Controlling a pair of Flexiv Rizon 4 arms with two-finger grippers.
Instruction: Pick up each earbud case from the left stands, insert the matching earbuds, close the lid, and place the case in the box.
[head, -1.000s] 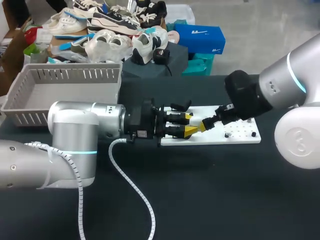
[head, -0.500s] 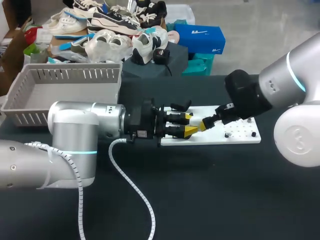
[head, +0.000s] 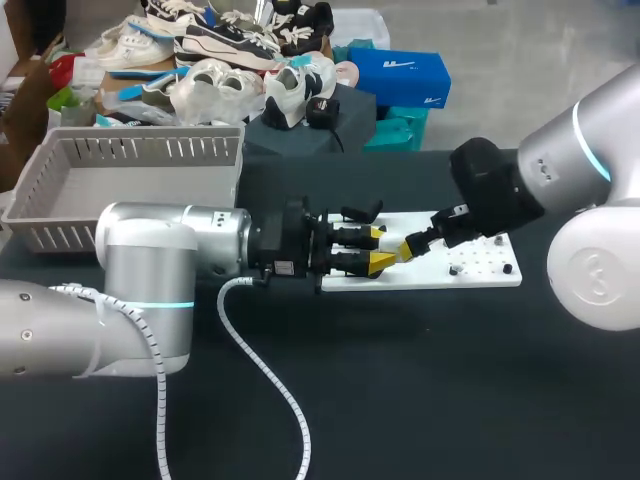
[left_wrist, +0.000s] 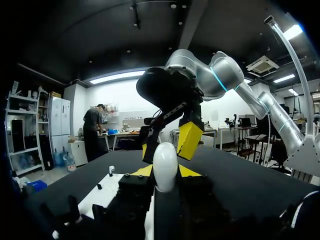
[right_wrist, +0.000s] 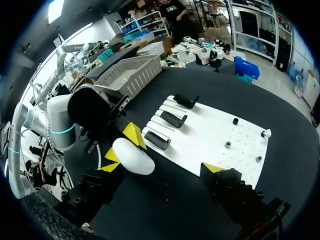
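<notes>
My left hand (head: 376, 249) clamped the white earbud case (left_wrist: 165, 167) by its flanks | right hand (head: 412, 246) stood open | I judged the case light, slick, rigid

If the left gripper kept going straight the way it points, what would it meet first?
Probably the right gripper, open just ahead of the white oval earbud case the left gripper holds.

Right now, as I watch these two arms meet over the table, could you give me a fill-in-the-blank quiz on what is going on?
The left gripper holds an earbud case that is ___ in colour.
The right gripper, close in front of it, has its fingers ___.
The board carries ___ dark stands.
Missing words: white; open; three.
</notes>
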